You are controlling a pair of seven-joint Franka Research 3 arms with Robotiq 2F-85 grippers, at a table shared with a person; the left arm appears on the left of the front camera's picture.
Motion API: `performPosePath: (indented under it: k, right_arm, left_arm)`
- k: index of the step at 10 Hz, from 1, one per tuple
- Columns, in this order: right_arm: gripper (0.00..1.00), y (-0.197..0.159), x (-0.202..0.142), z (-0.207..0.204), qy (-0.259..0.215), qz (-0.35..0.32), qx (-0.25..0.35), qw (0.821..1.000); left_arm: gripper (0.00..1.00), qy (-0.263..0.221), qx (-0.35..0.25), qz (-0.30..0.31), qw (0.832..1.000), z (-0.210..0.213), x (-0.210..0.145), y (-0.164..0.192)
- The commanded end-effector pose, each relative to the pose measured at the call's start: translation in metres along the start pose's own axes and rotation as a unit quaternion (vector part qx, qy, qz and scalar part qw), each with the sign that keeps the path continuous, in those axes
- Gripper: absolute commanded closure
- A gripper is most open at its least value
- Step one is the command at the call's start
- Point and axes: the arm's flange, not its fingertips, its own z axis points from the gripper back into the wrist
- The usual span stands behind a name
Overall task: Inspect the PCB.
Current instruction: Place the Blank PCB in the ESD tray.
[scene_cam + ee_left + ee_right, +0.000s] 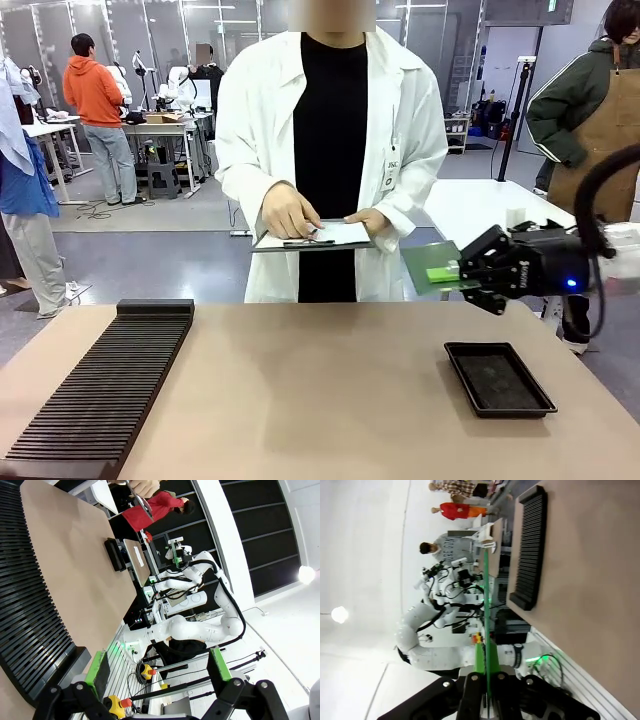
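Observation:
My right gripper [458,273] is shut on one edge of the green PCB [424,261], holding it in the air above the table's far right, face tilted towards the person. From the right wrist the PCB [485,605] appears edge-on as a thin green line rising from the shut gripper [485,676]. The person in a white lab coat stands across the table, holding a dark clipboard with white paper [318,237] and a pen. In the left wrist view my left gripper [157,672] is open with nothing between its green pads [217,661], off the table's near edge.
A shallow black tray [498,378] lies on the table at the right, below the held board. A long black slotted rack [105,385] lies along the left side. The brown tabletop [320,390] is bare between them. Other people stand in the background.

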Motion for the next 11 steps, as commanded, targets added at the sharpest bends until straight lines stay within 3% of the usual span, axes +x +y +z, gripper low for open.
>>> performPosePath:
  k: [1, 4, 7, 11]
  right_arm:
    - [0.97, -0.014, -0.01, 0.021, -0.022, 0.016, -0.044, 0.999]
    - [0.97, -0.051, 0.002, 0.046, 0.006, 0.035, -0.13, 0.991]
    - [0.97, -0.086, 0.026, 0.069, -0.002, 0.026, -0.208, 0.978]
    - [0.97, -0.116, 0.066, 0.08, -0.004, 0.003, -0.259, 0.966]
  left_arm:
    - [0.0, 0.003, 0.005, -0.001, 1.0, 0.001, -0.001, -0.003]
    - [0.0, 0.003, 0.005, -0.001, 1.0, 0.001, -0.001, -0.003]
    - [0.0, 0.003, 0.005, -0.001, 1.0, 0.001, -0.001, -0.003]
    - [0.0, 0.003, 0.005, -0.001, 1.0, 0.001, -0.001, -0.003]
